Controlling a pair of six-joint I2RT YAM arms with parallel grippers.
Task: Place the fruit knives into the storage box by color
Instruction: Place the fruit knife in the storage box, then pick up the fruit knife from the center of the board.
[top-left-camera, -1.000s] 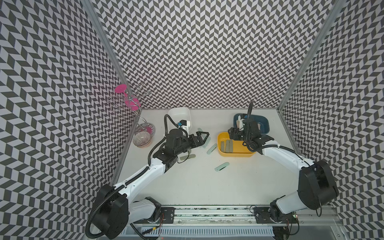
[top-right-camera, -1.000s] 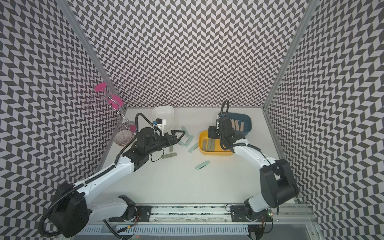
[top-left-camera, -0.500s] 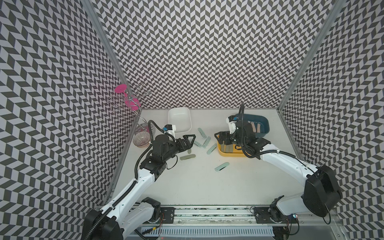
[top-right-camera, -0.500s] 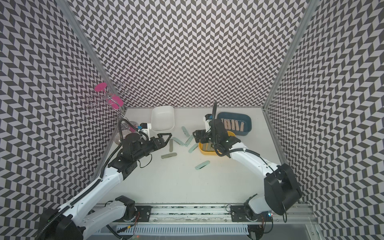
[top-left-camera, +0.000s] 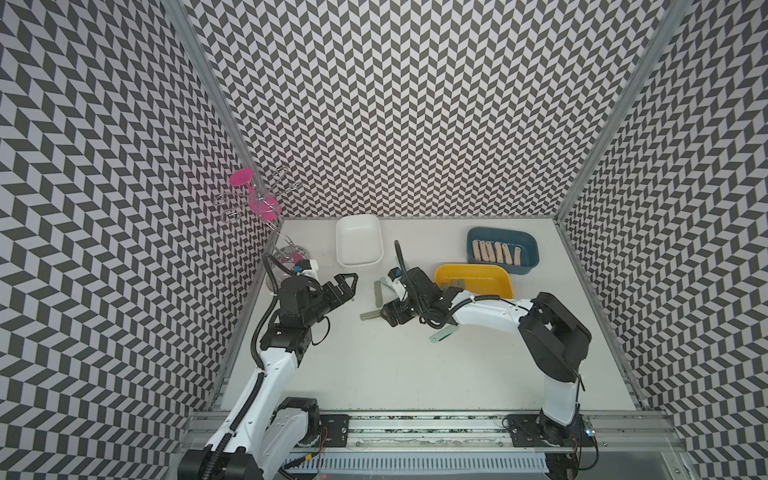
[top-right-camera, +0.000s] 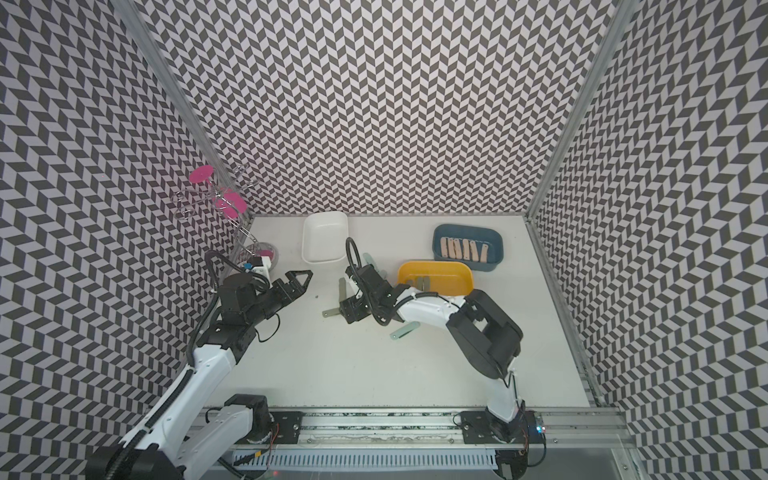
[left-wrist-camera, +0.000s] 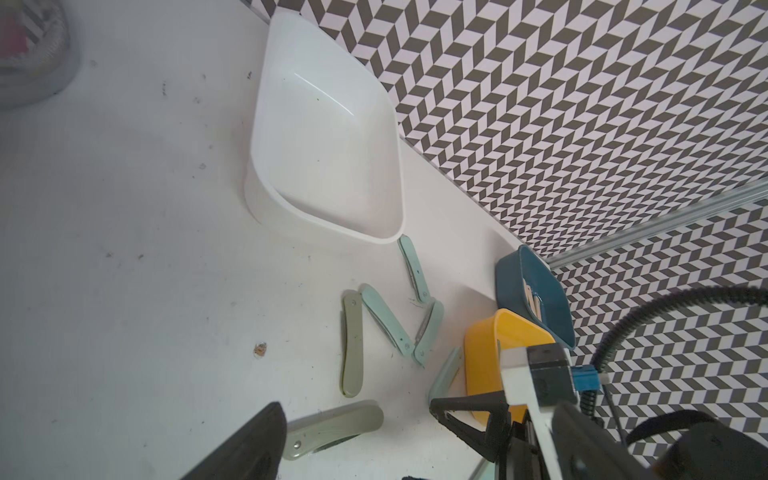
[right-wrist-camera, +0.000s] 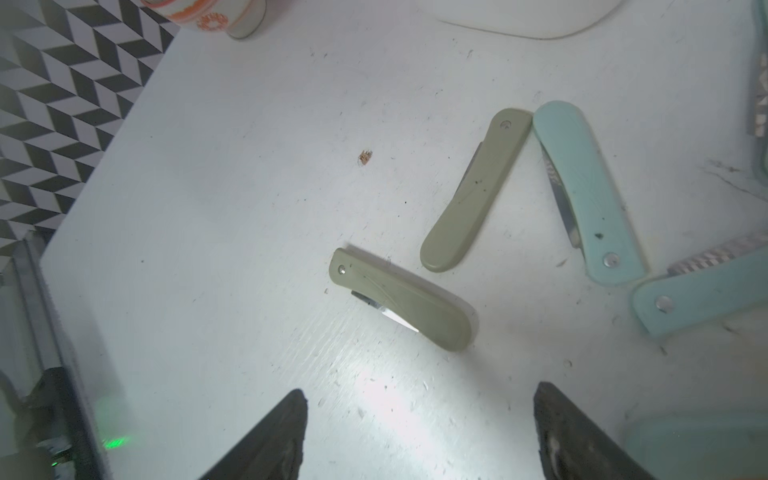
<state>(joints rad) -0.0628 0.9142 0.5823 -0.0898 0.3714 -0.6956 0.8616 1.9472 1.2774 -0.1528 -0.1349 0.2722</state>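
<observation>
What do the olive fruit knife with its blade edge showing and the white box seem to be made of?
Olive fruit knife: the handle is likely matte moulded plastic, with even colour and rounded edges; the bright rivet and shiny blade edge look like steel. White box: probably glossy plastic, since its smooth floor carries a sharp light streak.

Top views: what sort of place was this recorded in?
Probably a purpose-built robot test cell rather than a kitchen: chevron-patterned walls box in a white tabletop, and the left arm and right arm stand on an aluminium rail at its front edge.
</observation>
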